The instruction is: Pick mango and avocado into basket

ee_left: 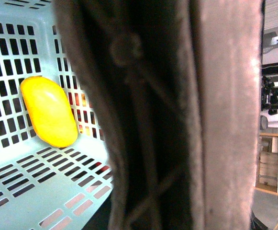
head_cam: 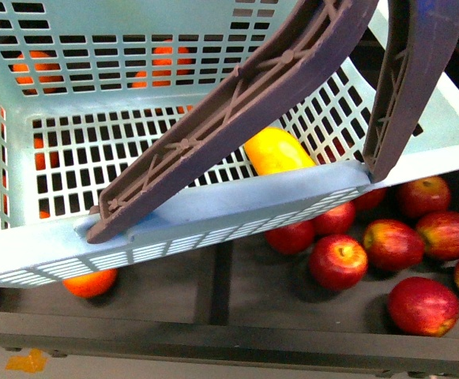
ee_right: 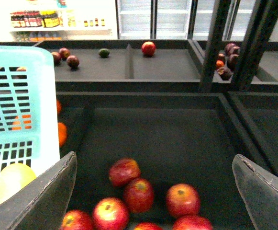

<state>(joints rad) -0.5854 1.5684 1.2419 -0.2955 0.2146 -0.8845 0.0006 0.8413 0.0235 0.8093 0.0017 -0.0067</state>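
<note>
One fruit is already in: the mango (head_cam: 276,151) lies on the slotted floor of the basket (head_cam: 237,207), against its near wall. The basket sits tilted over the bins (head_cam: 174,288), likely to keep its mouth reachable, though a handle (head_cam: 237,103) crosses it. The avocado (ee_right: 104,52) waits in a far bin (ee_right: 91,69), well apart. The right gripper (ee_right: 154,160) hovers over apples (ee_right: 139,194), fingers (ee_right: 52,196) spread, empty. The left gripper holds the basket by its handle.
</note>
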